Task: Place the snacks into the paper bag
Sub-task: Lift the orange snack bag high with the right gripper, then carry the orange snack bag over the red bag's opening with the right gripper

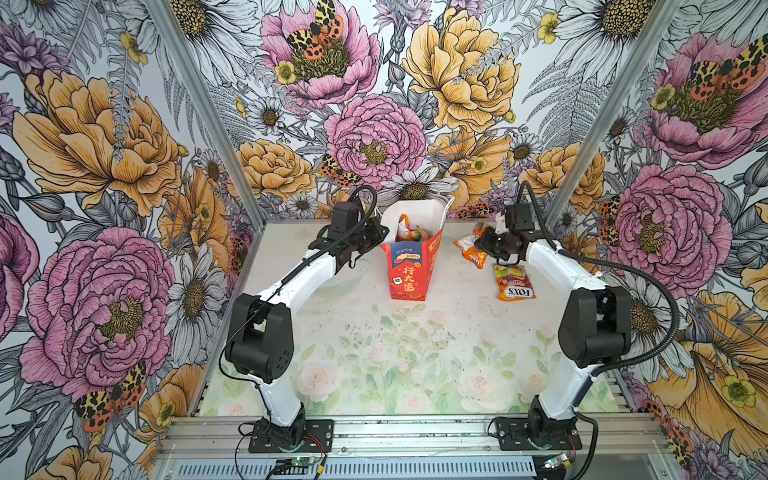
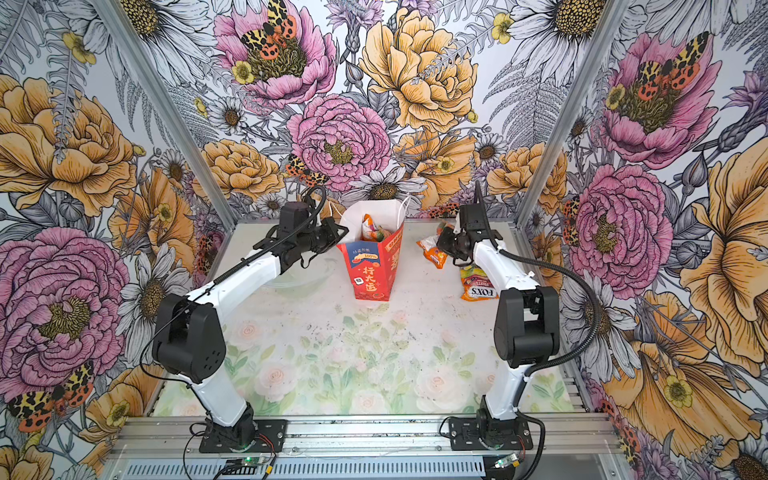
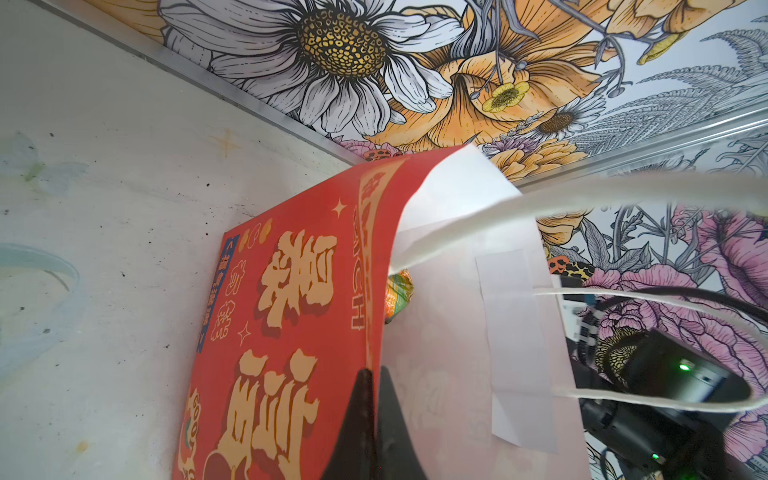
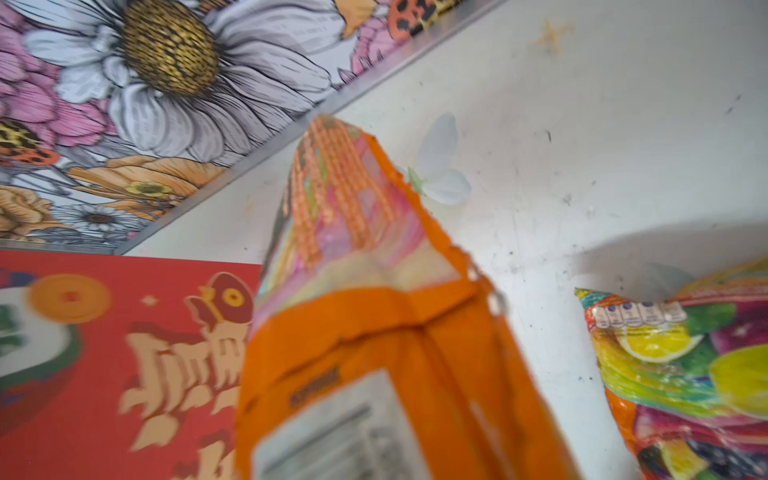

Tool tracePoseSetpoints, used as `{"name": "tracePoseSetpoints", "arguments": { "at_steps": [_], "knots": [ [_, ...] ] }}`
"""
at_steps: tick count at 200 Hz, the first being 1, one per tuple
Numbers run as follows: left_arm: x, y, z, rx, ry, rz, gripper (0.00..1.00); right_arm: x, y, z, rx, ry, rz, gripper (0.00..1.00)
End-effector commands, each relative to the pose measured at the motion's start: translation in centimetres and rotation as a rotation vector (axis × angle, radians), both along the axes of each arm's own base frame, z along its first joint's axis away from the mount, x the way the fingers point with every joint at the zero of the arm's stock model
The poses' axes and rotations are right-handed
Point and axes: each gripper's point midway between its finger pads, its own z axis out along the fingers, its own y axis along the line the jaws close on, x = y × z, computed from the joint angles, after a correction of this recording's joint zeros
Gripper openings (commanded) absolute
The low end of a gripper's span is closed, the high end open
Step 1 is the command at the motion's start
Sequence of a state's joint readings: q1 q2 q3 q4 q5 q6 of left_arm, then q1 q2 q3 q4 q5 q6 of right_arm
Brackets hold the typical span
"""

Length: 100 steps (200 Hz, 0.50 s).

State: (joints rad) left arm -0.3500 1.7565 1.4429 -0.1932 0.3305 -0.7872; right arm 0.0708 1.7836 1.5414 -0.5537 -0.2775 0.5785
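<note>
The red paper bag [image 1: 409,270] [image 2: 372,274] stands upright at the back middle of the table, its mouth open. Several snacks [image 1: 409,232] [image 2: 372,230] lie inside it. My left gripper [image 1: 383,235] [image 3: 374,374] is shut on the bag's left rim [image 3: 370,291], one finger outside and one inside. My right gripper [image 1: 482,245] [image 2: 444,245], to the right of the bag, is shut on an orange packet [image 1: 470,251] [image 4: 374,332], which hides its fingertips in the right wrist view. A yellow-green multicoloured FOX'S packet [image 1: 514,282] [image 2: 478,284] [image 4: 685,374] lies flat on the table under the right arm.
Flower-print walls close in the table on three sides, with metal posts [image 1: 208,108] at the back corners. The bag's white cord handles [image 3: 623,195] hang loose near the left wrist. An aluminium rail [image 1: 415,432] with both arm bases runs along the front edge.
</note>
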Motion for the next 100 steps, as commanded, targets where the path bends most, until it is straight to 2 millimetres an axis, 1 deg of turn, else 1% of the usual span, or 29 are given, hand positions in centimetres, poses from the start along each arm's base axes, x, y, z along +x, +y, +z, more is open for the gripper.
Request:
{"name": "tracePoseSetpoints", "arguments": {
  "at_steps": [1, 16, 28, 41, 54, 67, 79, 100],
  "knots": [
    [0.3, 0.5, -0.8, -0.003, 0.01, 0.011, 0.0, 0.1, -0.1, 9.0, -0.035, -0.211, 0.037, 0.0],
    [0.3, 0.6, -0.7, -0.002, 0.008, 0.014, 0.0, -0.2, -0.2, 13.0, -0.046, -0.294, 0.041, 0.0],
    [0.3, 0.6, -0.6, -0.003, 0.006, 0.012, 0.0, -0.5, 0.2, 16.7, -0.048, -0.378, 0.054, 0.0],
    [0.3, 0.6, -0.5, -0.003, 0.004, 0.014, 0.0, -1.1, 1.0, 20.1, -0.053, -0.459, 0.082, 0.0],
    [0.3, 0.6, -0.5, -0.002, 0.004, 0.014, 0.0, -1.7, 2.3, 23.0, -0.06, -0.531, 0.116, 0.0],
    [0.2, 0.5, -0.5, -0.002, 0.003, 0.013, 0.0, -2.4, 3.9, 25.5, -0.071, -0.597, 0.161, 0.0],
    [0.2, 0.4, -0.3, -0.003, 0.001, 0.011, 0.0, -3.0, 5.7, 27.3, -0.082, -0.652, 0.206, 0.0],
    [0.1, 0.2, -0.2, -0.001, 0.0, 0.01, 0.0, -3.8, 8.8, 29.5, -0.102, -0.729, 0.287, 0.0]
  ]
}}
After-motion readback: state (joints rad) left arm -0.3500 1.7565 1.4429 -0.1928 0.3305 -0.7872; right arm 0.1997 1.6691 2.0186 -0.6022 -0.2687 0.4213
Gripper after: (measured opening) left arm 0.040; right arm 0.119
